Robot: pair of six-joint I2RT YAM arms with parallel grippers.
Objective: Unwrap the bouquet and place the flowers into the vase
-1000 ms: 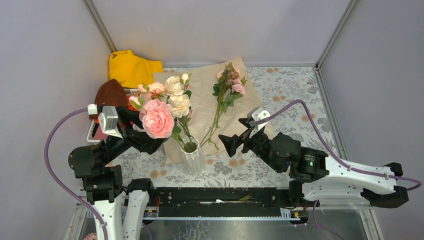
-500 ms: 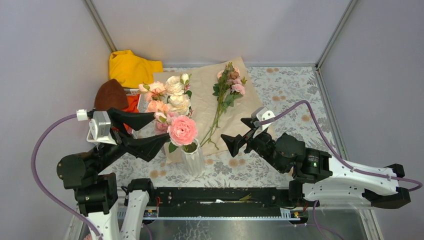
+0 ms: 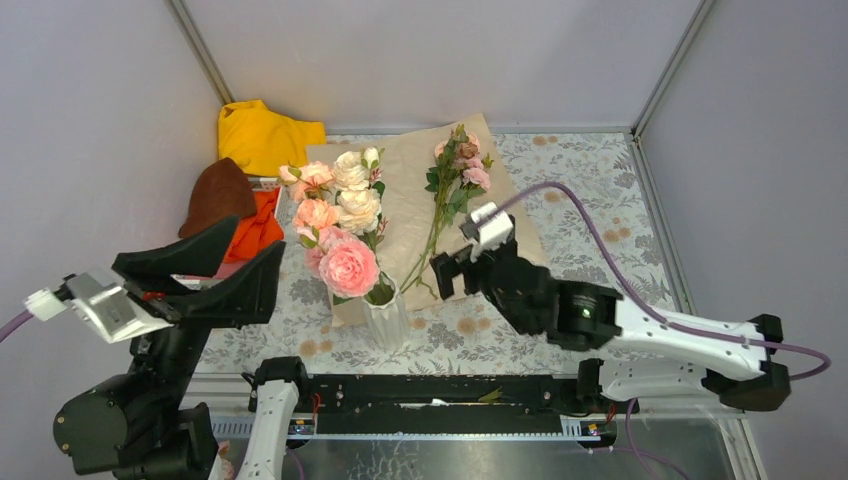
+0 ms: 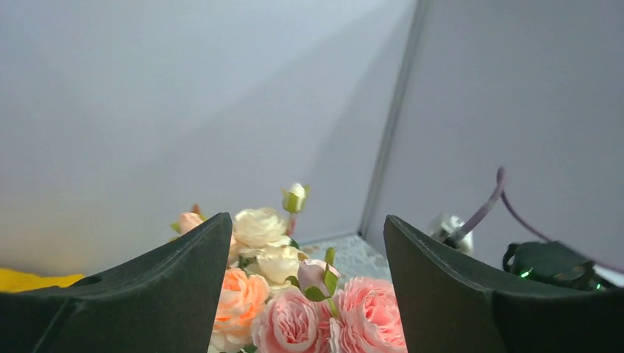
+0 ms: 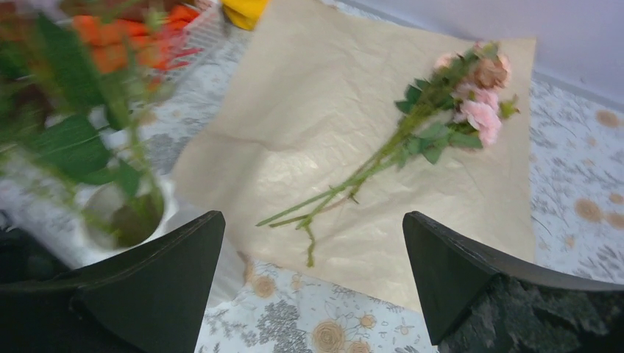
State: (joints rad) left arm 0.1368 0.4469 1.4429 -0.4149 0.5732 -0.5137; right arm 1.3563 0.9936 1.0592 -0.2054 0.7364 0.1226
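The left claw (image 3: 260, 235) stands wide open with nothing between its two black fingers. It is lifted high over the left side of the table and points right. In its wrist view the gap (image 4: 307, 218) frames only the tops of the blooms and the grey walls behind them.

Just right of this claw stands the small white ribbed ceramic vase (image 3: 385, 318), upright near the front edge of the table. It holds a bunch of long green-stemmed artificial roses (image 3: 340, 215). A large pink rose (image 3: 348, 268) sits lowest and nearest, with peach and cream-white ones behind it leaning far and left.

The right claw (image 3: 440, 275) is also spread fully open and empty. It hovers well above the table, just right of the vase, over the near edge of the flattened tan kraft paper sheet (image 3: 405, 200). Its wrist view (image 5: 313, 217) looks across that paper (image 5: 316, 95), with the vase mouth (image 5: 125, 213) blurred at the left.

One spray of small pink blooms with green leaves (image 3: 455, 185) lies loose on the paper. Its heads are at the far end and its thin stems run near and left, stopping short of the right claw (image 5: 412, 140).

The paper rests on a table covered in grey floral-patterned cloth (image 3: 590, 190). At the far left corner lies a crumpled yellow cloth (image 3: 262, 135). Nearer than that are a brown rounded object (image 3: 220, 192) and some bright orange crumpled material (image 3: 262, 212).
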